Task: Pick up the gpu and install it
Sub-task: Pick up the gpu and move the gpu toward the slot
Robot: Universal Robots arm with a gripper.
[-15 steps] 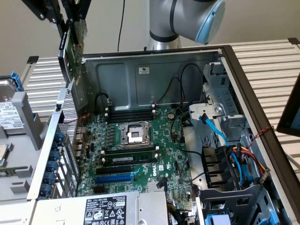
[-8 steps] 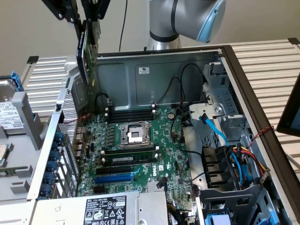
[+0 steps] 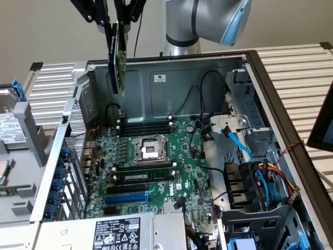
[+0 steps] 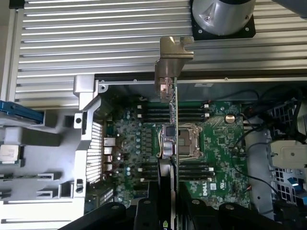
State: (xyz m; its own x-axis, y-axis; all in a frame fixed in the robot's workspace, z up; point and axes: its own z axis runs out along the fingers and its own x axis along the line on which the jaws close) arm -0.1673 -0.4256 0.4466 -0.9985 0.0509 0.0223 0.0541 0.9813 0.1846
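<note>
The gpu (image 3: 117, 61) is hanging in the air, turned on edge and standing nearly upright, over the far corner of the open computer case (image 3: 171, 86) toward the exterior view's left, well clear of the board beneath it. In the wrist view the gpu (image 4: 174, 124) is showing as a thin edge-on strip with its silver end bracket (image 4: 171, 55) sticking out at the far end. The gripper (image 3: 117, 23) is clamping the card from both sides, its black fingers (image 4: 144, 213) pressing against the card's faces. Below, the large green motherboard (image 3: 177, 156) is lying flat in the case, with the CPU socket (image 3: 149, 149) near its middle, black memory sticks (image 3: 144, 125) beyond the socket, and a blue expansion slot (image 3: 126, 198) nearer the camera, sitting bare. The case is resting on a slatted metal table (image 3: 307, 67), and the grey robot arm (image 3: 208, 21) is reaching in from behind it.
</note>
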